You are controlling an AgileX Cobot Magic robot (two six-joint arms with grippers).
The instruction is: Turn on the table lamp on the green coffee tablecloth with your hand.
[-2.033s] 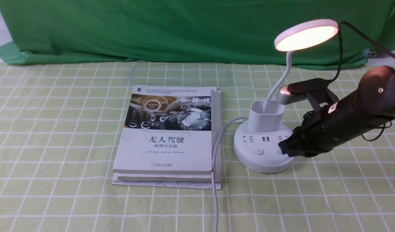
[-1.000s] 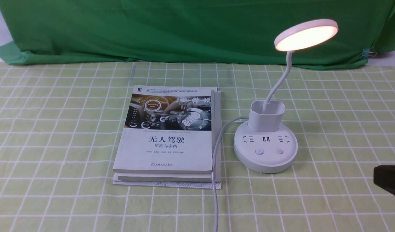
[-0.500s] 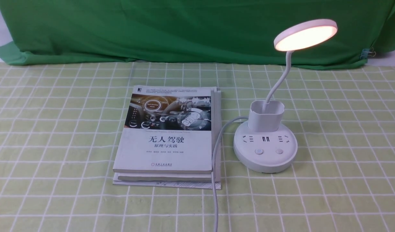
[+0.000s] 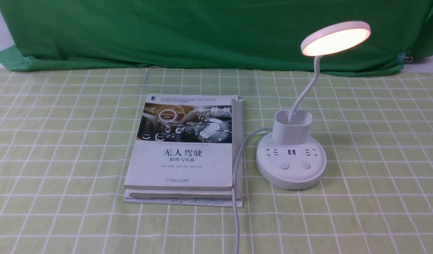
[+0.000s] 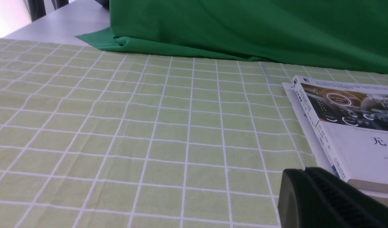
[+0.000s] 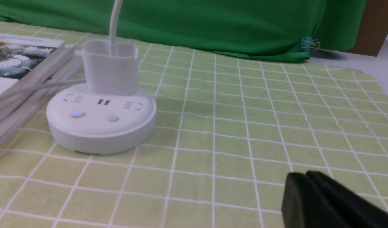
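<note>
The white plastic table lamp (image 4: 296,141) with its flat round disc head stands on the light yellow-green checked tablecloth (image 4: 379,148), toward the right of the worktop, and the head glows a warm orange-white. In the right wrist view a small blue light shows in 1 of the 2 round buttons (image 6: 76,113) on the base, while the other button (image 6: 111,118) is dark. Judged from that, the task looks finished: the lamp is lit and nothing seems left to press.

Just beside the base, on its left, a thin white power cable (image 4: 236,183) runs toward the near edge, touching the edge of a white paperback book with a car-dashboard cover (image 4: 183,148), which lies on a second book. A plain dark green backdrop cloth (image 4: 202,31) hangs behind.

Neither arm shows in the front view. The right gripper (image 6: 320,202) sits well apart from the lamp with its dark jaws pressed together and empty. Of the left gripper (image 5: 327,199) only a dark ribbed part shows (too little to tell open from closed).
</note>
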